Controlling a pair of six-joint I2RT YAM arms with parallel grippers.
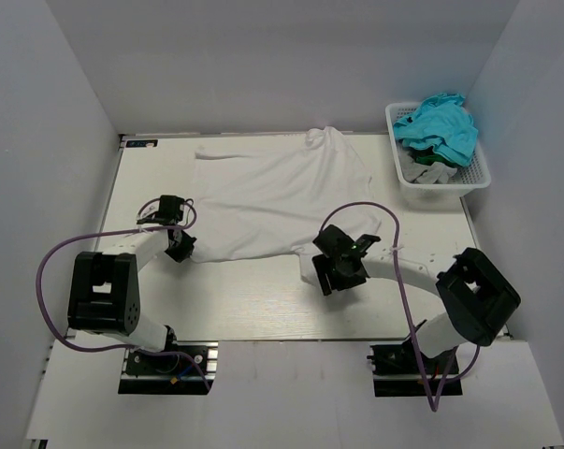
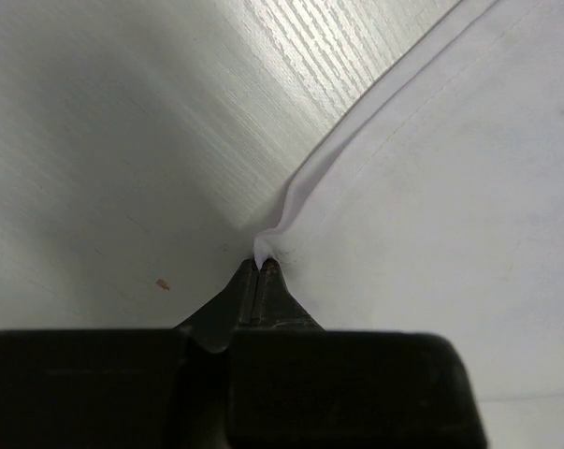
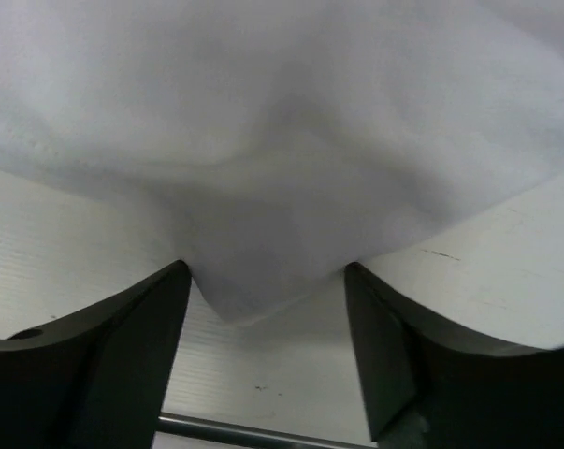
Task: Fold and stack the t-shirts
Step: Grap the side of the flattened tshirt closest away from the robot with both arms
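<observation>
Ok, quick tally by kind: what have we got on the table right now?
White shirt: 1
White basket: 1
Turquoise cloth heap in the basket: 1 (cannot tell how many pieces)
Grey cloth under the heap: 1
Total: 4

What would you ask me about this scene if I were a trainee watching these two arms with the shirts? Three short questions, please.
1. True or false: the left jaws are shut on the edge of the white t-shirt.
2. Where do the turquoise t-shirts lie? A) in the white basket; B) in the left jaws; C) in the right jaws.
3. Fill in: the right jaws stand ___, with a corner of the white t-shirt between them.

Key: 1 true; 2 A; 3 open.
</observation>
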